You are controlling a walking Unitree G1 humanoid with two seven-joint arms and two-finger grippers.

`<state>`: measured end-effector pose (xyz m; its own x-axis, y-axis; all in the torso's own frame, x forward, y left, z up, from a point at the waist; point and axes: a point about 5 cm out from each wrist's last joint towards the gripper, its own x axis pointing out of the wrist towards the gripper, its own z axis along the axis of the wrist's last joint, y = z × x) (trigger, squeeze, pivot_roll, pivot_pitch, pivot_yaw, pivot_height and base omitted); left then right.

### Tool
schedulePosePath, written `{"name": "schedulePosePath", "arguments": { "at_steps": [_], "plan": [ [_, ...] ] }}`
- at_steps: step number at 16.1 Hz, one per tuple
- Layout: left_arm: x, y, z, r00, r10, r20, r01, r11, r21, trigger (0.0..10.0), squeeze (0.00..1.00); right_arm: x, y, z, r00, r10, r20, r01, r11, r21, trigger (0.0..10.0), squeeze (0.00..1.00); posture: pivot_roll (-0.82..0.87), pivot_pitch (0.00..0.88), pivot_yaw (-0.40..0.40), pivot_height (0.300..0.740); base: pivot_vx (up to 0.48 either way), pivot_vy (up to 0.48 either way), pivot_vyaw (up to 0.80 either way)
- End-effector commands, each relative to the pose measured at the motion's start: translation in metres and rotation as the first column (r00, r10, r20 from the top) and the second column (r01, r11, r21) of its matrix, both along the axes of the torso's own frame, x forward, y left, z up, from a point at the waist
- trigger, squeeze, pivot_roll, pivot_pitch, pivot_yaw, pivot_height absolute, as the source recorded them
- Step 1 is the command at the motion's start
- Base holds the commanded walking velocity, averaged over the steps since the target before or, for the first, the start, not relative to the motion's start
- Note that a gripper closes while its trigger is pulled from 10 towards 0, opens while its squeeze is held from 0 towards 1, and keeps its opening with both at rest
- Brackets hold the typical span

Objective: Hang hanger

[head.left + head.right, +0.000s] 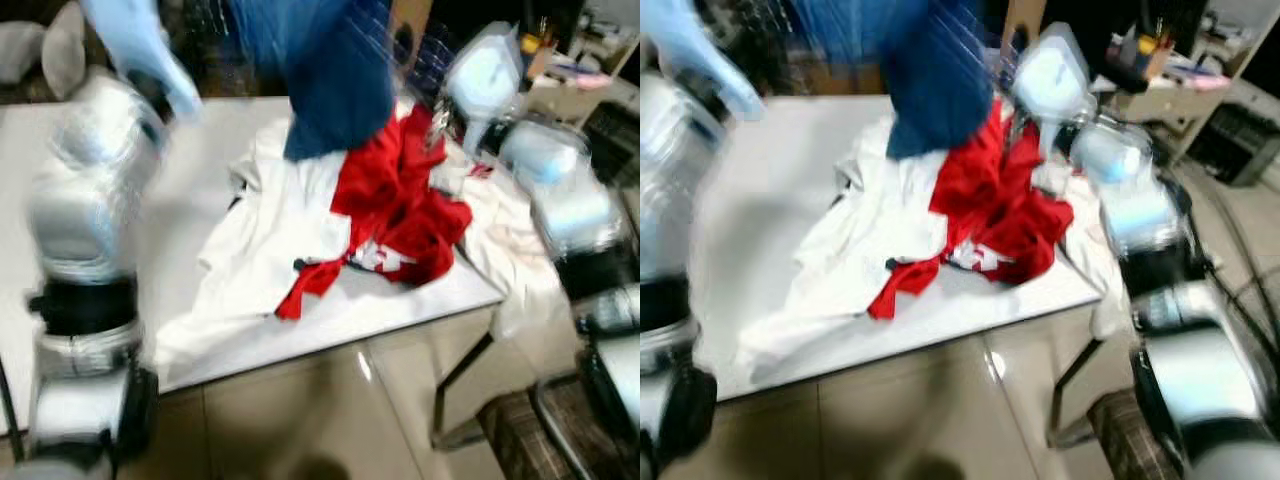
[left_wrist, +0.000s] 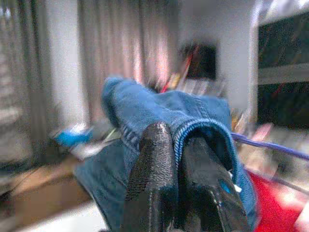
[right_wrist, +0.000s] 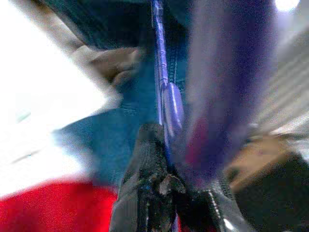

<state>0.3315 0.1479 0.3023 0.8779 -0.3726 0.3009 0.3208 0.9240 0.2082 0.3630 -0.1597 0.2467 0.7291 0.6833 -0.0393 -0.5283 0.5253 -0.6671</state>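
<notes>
The white tabletop [image 1: 240, 130] lies bare along its left side and far-left corner; its near edge meets tiled floor [image 1: 330, 420]. White cloth [image 1: 270, 240] and red cloth [image 1: 400, 210] heap toward the right edge. The left gripper [image 2: 178, 159] pinches a blue denim garment [image 2: 169, 106] held above the far edge. The right gripper [image 3: 166, 159] clamps a thin purple hanger [image 3: 161, 72] against the denim, blurred.

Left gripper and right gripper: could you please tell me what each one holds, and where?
Left gripper pinches the blue denim garment at its hemmed edge; right gripper clamps the purple hanger.
</notes>
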Motion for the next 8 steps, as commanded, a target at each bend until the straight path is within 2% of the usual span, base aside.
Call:
{"name": "schedulePosePath", "arguments": {
  "at_steps": [1, 2, 3, 4, 5, 6, 8],
  "plan": [
    [0.004, -0.019, -0.042, 0.991, 0.028, -0.132, -0.015, 0.995, 0.1, 10.0, 0.0, -0.019, -0.001, -0.022, 0.976, 0.138, -0.17, -0.151, 0.986, -0.066, 10.0, 0.0, 0.03, 0.0, -0.06, 0.74, 0.0, 0.0, 0.0],
    [0.003, -0.018, -0.064, 0.978, 0.065, -0.199, -0.037, 0.99, 0.139, 10.0, 0.0, -0.037, -0.004, -0.031, 0.944, 0.201, -0.261, -0.233, 0.967, -0.099, 10.0, 0.0, 0.02, 0.0, -0.054, 0.74, 0.0, 0.0, 0.0],
    [0.002, -0.011, -0.101, 0.938, 0.136, -0.319, -0.055, 0.967, 0.249, 10.0, 0.0, -0.069, -0.014, -0.038, 0.884, 0.256, -0.392, -0.335, 0.931, -0.146, 10.0, 0.0, 0.01, 0.0, -0.047, 0.74, 0.0, 0.0, 0.0],
    [0.001, -0.009, -0.107, 0.93, 0.139, -0.339, -0.049, 0.964, 0.262, 10.0, 0.0, -0.075, -0.016, -0.037, 0.871, 0.263, -0.414, -0.351, 0.925, -0.149, 10.0, 0.0, 0.01, 0.0, -0.044, 0.74, 0.0, 0.0, 0.0],
    [0.001, -0.001, -0.112, 0.918, 0.175, -0.357, -0.074, 0.957, 0.28, 10.0, 0.2, -0.088, -0.024, -0.031, 0.852, 0.271, -0.448, -0.373, 0.915, -0.155, 10.0, 0.0, 0.0, 0.0, -0.037, 0.74, 0.0, 0.0, 0.0],
    [0.003, 0.005, -0.113, 0.913, 0.196, -0.357, -0.085, 0.949, 0.303, 10.0, 1.0, -0.098, -0.031, -0.022, 0.84, 0.275, -0.467, -0.385, 0.909, -0.157, 10.0, 0.0, 0.0, 0.0, -0.034, 0.74, 0.0, 0.0, 0.0],
    [0.005, 0.01, -0.112, 0.915, 0.207, -0.346, -0.087, 0.939, 0.332, 10.0, 1.0, -0.107, -0.038, -0.015, 0.836, 0.267, -0.48, -0.383, 0.909, -0.161, 10.0, 0.0, 0.0, 0.0, -0.033, 0.74, 0.0, 0.0, 0.0]
  ]
}}
